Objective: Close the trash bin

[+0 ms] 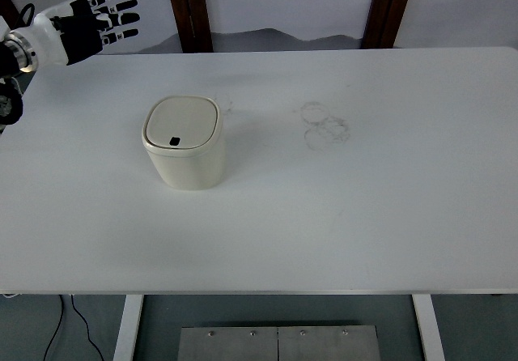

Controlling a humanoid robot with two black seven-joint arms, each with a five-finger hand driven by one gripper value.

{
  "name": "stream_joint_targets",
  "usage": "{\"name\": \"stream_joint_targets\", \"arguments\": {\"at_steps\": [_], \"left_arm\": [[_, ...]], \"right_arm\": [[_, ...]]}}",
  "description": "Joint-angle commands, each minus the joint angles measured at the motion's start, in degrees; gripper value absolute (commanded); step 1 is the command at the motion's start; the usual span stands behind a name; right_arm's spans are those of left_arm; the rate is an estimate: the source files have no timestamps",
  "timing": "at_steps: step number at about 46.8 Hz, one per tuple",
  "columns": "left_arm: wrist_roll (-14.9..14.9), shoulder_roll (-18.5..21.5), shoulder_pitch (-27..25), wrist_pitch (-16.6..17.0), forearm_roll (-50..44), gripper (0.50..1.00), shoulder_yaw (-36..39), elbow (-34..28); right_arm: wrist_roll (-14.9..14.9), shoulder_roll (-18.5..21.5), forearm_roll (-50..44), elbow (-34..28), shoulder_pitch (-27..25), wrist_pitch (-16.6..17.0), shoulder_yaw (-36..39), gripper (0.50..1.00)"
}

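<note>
A cream trash bin [184,142] stands on the left half of the white table [340,207]. Its lid [181,122] lies flat and shut on top, with a small black mark near the lid's front edge. My left hand [97,23] is raised at the top left corner, well away from the bin, up and to its left. Its fingers [115,11] are spread straight and hold nothing. The right arm does not show.
Faint ring marks [325,125] stain the table right of the bin. Two dark wooden posts [188,9] stand behind the table's far edge. A cable [69,320] hangs below the table at the lower left.
</note>
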Motion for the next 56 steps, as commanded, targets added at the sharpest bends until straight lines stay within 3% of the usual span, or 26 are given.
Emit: {"name": "stream_joint_targets", "arguments": {"at_steps": [1,7,18,34,42,56], "left_arm": [[-1.19,-0.13,3.4,-0.04,0.25,1.0,-4.9,0.66],[-2.69,-0.48,8.67,-0.04,0.25,1.0,-10.97,1.89],[-8.22,-0.57,12.98,-0.83,-0.63,1.0,-11.51,7.34],[-12.62,-0.83,21.07,-2.06,-3.71,1.0,-11.6,11.12],[-14.82,-0.74,23.0,-3.73,-4.14,1.0,-11.6,11.21],[-15.87,-0.66,24.32,-5.05,-5.99,1.0,-11.6,12.88]], "right_arm": [[-0.01,0.0,-0.01,0.0,0.0,0.01,0.0,0.993],[-0.01,0.0,0.07,0.0,0.0,0.01,0.0,0.993],[-0.01,0.0,-0.01,0.0,0.0,0.01,0.0,0.993],[-0.01,0.0,0.07,0.0,0.0,0.01,0.0,0.993],[-0.01,0.0,0.07,0.0,0.0,0.01,0.0,0.993],[-0.01,0.0,-0.01,0.0,0.0,0.01,0.0,0.993]]}}
